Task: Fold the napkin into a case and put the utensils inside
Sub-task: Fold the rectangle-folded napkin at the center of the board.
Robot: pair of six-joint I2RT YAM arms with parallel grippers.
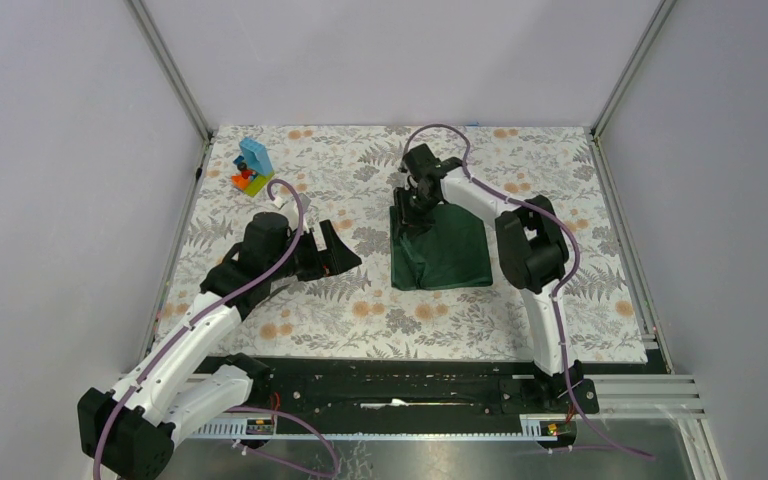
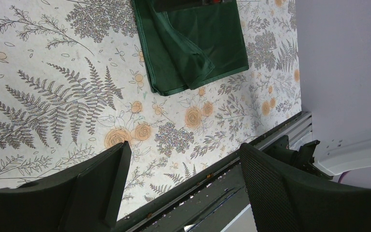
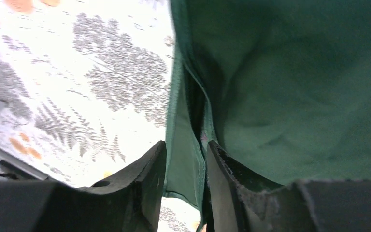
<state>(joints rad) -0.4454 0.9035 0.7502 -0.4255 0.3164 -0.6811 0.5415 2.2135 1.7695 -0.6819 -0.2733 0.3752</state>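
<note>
Near left, over the floral table covering (image 1: 360, 310): left gripper (image 1: 340, 245), jaws spread wide, holding nothing, well apart from the napkin (image 1: 450, 255). Right of centre, flat on the covering: that dark green napkin, folded to a rough square, a loose flap along its left side. At its far left edge: right gripper (image 3: 186, 150), fingers straddling a folded hem, cloth filling the narrow gap. Pinched or loose, impossible to tell. Far left corner: toy block stack (image 1: 252, 168).
</note>
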